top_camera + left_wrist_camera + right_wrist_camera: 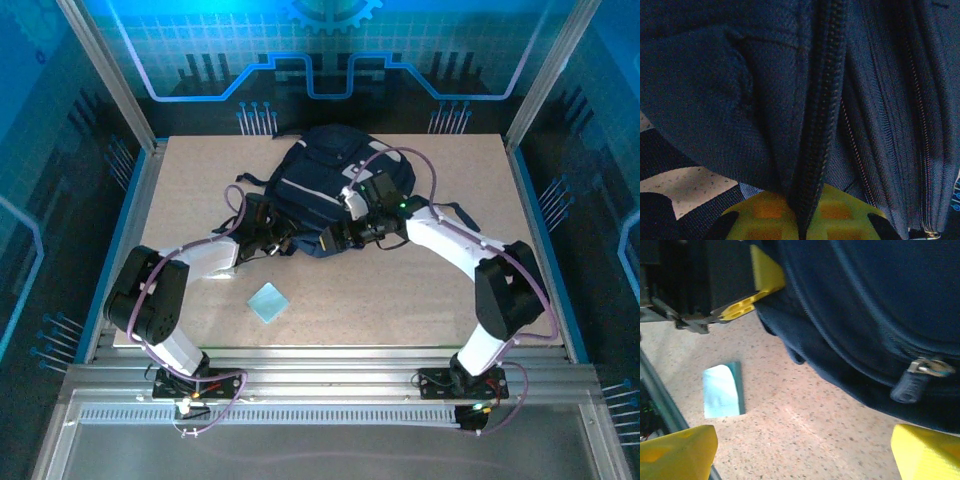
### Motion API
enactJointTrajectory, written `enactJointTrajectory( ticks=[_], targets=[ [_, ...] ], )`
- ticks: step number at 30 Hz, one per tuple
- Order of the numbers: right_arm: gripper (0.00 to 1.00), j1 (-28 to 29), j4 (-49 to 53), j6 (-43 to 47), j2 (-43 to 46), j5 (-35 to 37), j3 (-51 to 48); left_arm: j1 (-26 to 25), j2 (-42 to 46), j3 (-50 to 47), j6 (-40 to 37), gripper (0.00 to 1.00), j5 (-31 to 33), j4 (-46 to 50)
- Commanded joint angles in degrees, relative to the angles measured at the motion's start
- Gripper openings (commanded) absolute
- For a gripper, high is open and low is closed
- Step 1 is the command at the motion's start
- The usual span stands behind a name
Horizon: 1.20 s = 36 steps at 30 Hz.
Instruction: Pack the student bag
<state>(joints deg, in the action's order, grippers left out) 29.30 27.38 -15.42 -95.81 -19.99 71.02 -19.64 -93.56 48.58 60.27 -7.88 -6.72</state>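
The student bag (322, 180), dark navy with light stripes, lies at the back middle of the table. My left gripper (288, 240) sits at the bag's near left edge. In the left wrist view its yellow fingers (760, 215) are pressed together on a ridge of the bag's fabric with a black zipper track (820, 125). My right gripper (345, 235) hovers at the bag's near edge, open; its yellow fingertips (677, 450) stand wide apart over bare tabletop. A zipper pull (912, 382) hangs from the student bag (865, 305) just above the right fingertip.
A small flat teal square (268, 301) lies on the table in front of the bag, also seen as the teal square (722, 390) in the right wrist view. The left gripper's yellow fingers (762, 277) show there too. Frame posts bound the table.
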Motion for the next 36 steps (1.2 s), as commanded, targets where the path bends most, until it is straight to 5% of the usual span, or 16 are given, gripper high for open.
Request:
enactJointTrajectory(
  ticks=[1, 5, 11, 18, 23, 28, 36],
  targets=[
    [0.89, -2.6, 4.6, -2.6, 0.5, 9.2, 2.4, -0.6, 1.5, 1.7, -2.8, 0.06, -0.5, -1.7],
    [0.86, -5.2, 3.7, -10.1, -0.9, 17.3, 4.0, -0.6, 3.8, 2.8, -7.4, 0.28, 1.9, 4.3],
    [0.62, -7.1, -2.8, -20.3, -5.9, 16.3, 6.8, -1.5, 8.3, 5.0, -16.3, 0.51, 6.6, 14.8],
    [0.53, -6.6, -9.7, -28.4, -14.0, 12.8, 9.5, -9.2, 10.6, 7.2, -25.0, 0.55, 12.4, 18.8],
    [0.20, -6.7, -14.1, -31.7, -17.4, 7.7, 10.4, -15.0, 5.3, 11.9, -28.8, 0.55, 15.2, 18.6],
    [0.00, -6.7, -16.7, -35.3, -15.3, 6.7, 8.8, -19.1, -2.1, 17.5, -32.0, 0.57, 20.7, 19.1],
    [0.00, -8.4, -19.1, -41.0, -11.0, 3.2, 8.1, -19.7, -9.1, 22.8, -32.8, 0.61, 26.1, 18.7]
  ],
)
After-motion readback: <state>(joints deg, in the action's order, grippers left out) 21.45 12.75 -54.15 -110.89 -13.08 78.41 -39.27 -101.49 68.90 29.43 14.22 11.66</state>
